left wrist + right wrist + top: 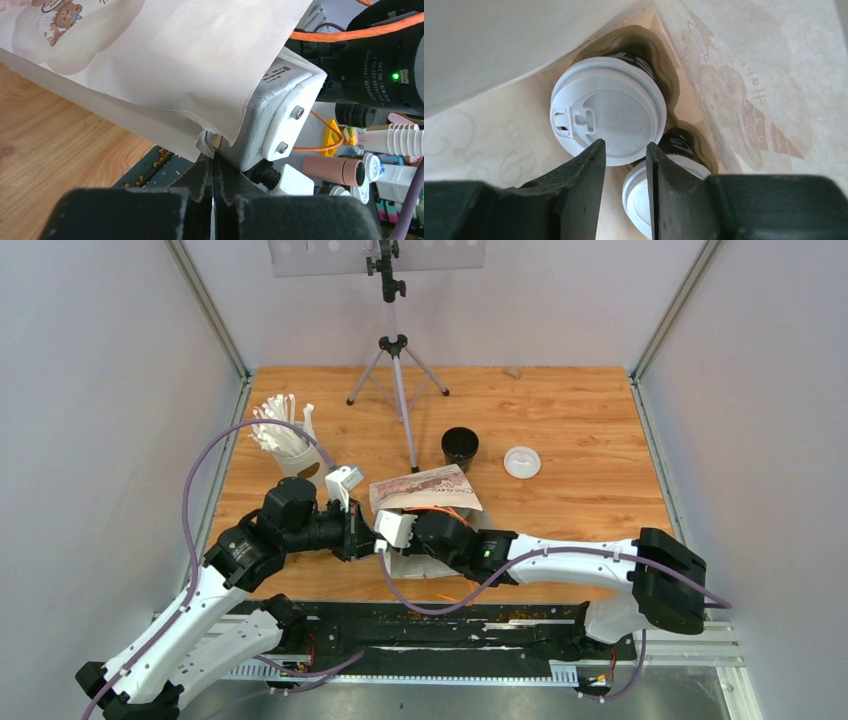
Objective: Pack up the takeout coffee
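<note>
The left gripper (pixel 214 167) pinched the bag (pixel 175 60) by its edge. Inside it, the right gripper (pixel 625 146), jaws spread and empty, hung over two lidded cups (pixel 606 117). Beyond the bag stood an open cup (pixel 460 447), with a lid (pixel 522 462) to its right.

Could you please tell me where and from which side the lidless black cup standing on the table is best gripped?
Probably around its wall below the rim, from the right side. The black cup stands upright and lidless, round-walled; the tripod leg stands close on its left and the loose white lid lies to its right.
</note>
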Robot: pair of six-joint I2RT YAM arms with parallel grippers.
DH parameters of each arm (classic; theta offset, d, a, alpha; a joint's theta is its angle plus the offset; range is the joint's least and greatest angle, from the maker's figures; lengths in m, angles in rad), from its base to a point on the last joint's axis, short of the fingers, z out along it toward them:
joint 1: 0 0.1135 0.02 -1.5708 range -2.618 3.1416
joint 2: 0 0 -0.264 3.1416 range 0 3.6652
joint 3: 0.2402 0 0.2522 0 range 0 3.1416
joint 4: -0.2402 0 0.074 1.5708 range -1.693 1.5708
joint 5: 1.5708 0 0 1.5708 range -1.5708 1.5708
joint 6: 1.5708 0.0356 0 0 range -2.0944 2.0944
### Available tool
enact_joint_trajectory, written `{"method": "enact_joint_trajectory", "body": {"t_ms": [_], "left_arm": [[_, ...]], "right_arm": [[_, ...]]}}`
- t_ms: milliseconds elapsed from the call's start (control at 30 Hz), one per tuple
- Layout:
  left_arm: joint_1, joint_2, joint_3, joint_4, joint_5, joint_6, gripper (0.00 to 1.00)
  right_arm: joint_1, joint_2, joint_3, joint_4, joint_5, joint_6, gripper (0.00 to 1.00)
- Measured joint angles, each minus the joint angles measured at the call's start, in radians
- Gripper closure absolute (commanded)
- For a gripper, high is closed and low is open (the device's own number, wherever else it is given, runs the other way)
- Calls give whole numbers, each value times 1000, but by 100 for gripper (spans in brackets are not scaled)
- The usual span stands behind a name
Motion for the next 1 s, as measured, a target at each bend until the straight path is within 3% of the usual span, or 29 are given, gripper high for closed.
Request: {"method": "enact_joint_trajectory", "body": {"t_ms": [400, 1000], "left_arm": [[-11, 6, 16, 36, 15, -70, 100], [-11, 19, 33, 45, -6, -145, 100]], "right_arm": [[0, -100, 18, -165, -77, 33, 63], [-25, -167, 208, -349, -88, 139, 62]]}}
